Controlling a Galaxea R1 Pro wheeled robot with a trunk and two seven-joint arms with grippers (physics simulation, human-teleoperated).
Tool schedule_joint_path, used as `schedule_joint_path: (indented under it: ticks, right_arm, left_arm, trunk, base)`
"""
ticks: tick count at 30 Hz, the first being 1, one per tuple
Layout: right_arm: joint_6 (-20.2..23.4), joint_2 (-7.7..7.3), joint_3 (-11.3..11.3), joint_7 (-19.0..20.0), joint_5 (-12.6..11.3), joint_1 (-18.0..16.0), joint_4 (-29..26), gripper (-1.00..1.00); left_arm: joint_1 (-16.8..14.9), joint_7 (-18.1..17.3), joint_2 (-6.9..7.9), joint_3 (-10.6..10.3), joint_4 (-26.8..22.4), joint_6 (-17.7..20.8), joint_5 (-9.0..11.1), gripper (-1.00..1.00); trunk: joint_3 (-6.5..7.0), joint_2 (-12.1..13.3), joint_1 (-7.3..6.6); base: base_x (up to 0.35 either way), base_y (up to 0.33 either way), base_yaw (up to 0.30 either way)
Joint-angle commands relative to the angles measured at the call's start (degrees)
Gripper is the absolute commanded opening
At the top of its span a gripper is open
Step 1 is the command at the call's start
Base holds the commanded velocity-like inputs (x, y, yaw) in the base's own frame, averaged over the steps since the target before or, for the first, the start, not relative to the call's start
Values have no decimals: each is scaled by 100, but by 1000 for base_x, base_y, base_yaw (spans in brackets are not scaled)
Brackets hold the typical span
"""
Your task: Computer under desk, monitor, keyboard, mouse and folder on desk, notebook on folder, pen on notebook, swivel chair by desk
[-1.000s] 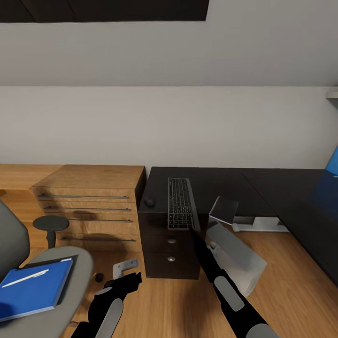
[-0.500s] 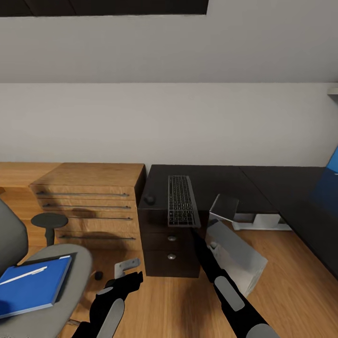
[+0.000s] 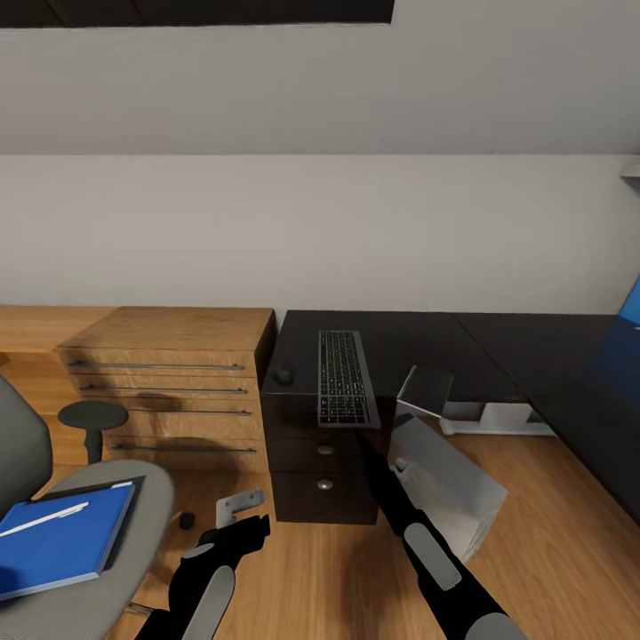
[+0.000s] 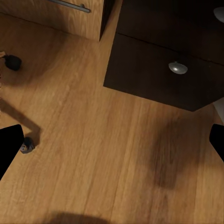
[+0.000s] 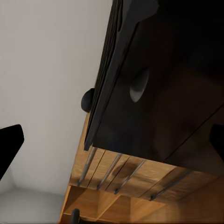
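The slim keyboard (image 3: pixel 343 378) lies on the black desk (image 3: pixel 418 342), its near end jutting past the front edge. The dark mouse (image 3: pixel 284 376) (image 5: pixel 87 100) sits to its left. My right gripper (image 3: pixel 363 437) (image 5: pixel 112 140) is just below that near end, open, facing the dark cabinet's drawer fronts. My left gripper (image 3: pixel 242 532) (image 4: pixel 112 144) hangs open over the floor. The blue folder (image 3: pixel 62 538) lies on the swivel chair (image 3: pixel 133 498) with a white pen (image 3: pixel 44 521) on it. The grey computer (image 3: pixel 449 489) leans tilted on the floor under the desk.
A dark three-drawer cabinet (image 3: pixel 324 471) (image 4: pixel 158 70) stands under the desk's left end. Low light-wood cabinets (image 3: pixel 169 391) line the wall to the left. The chair's chrome leg (image 3: pixel 238 505) and casters (image 4: pixel 11 61) are close to my left gripper. A blue panel (image 3: pixel 631 311) shows at far right.
The whole picture has shifted up slightly, so the camera moved. Both arms and the keyboard keep nearly the same places.
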Motion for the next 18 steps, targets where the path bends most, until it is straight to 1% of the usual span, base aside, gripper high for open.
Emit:
schedule_joint_path:
  ticks: [1, 4, 9, 15, 18]
  right_arm:
    - [-11, -3, 30, 19, -59, -5, 5, 100]
    - [-6, -1, 59, 20, -61, -5, 1, 100]
    - [-9, -2, 71, 20, -69, -4, -12, 100]
    - [-35, -6, 67, 26, -57, 0, -38, 100]
    - [-38, -10, 65, 28, -54, -4, -45, 100]
  left_arm:
    - [-4, 58, 1, -7, -5, 6, 60, 100]
    - [-4, 58, 2, -8, -2, -2, 59, 100]
    - [-4, 58, 3, -9, 14, -9, 58, 100]
    - [-4, 58, 3, -10, 25, -6, 58, 100]
    - [-4, 58, 3, -10, 29, -10, 58, 100]
  trunk:
    - [-5, -3, -1]
    - [-5, -3, -1]
    - [-5, -3, -1]
    - [-5, -3, -1]
    - [-5, -3, -1]
  base:
    - [0, 0, 0]
    - [34, 20, 0]
    - [140, 85, 0]
    - [37, 15, 0]
    - [124, 2, 0]
